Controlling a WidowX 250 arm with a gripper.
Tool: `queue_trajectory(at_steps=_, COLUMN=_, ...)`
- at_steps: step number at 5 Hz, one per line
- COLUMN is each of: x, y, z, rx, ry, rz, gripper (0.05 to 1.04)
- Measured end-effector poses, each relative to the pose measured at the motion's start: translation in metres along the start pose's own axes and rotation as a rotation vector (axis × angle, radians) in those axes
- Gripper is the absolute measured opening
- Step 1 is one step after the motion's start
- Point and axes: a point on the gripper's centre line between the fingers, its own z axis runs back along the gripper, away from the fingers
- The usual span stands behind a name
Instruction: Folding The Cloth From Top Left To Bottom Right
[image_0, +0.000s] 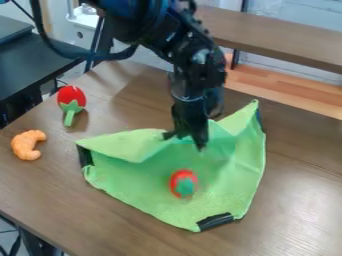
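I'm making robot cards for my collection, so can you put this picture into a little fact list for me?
Robot: black arm from the top edge
Gripper: closed, at the cloth's upper part
Cloth: green, black patches along its edge, rumpled, not folded corner to corner
On cloth: small red-and-green toy
Left of cloth: red toy with green stem, orange curved toy
Surface: brown wooden table
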Motion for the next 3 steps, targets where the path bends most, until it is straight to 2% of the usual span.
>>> queue_trajectory(at_steps=1, x=-0.002, y=-0.014, z=0.002, rx=0.015, ry=0.021, rz=-0.011, gripper=0.053)
queue_trajectory(at_steps=3, x=-0.004, y=-0.055, z=0.005, rx=0.035, ry=0.029, rz=-0.056, gripper=0.053)
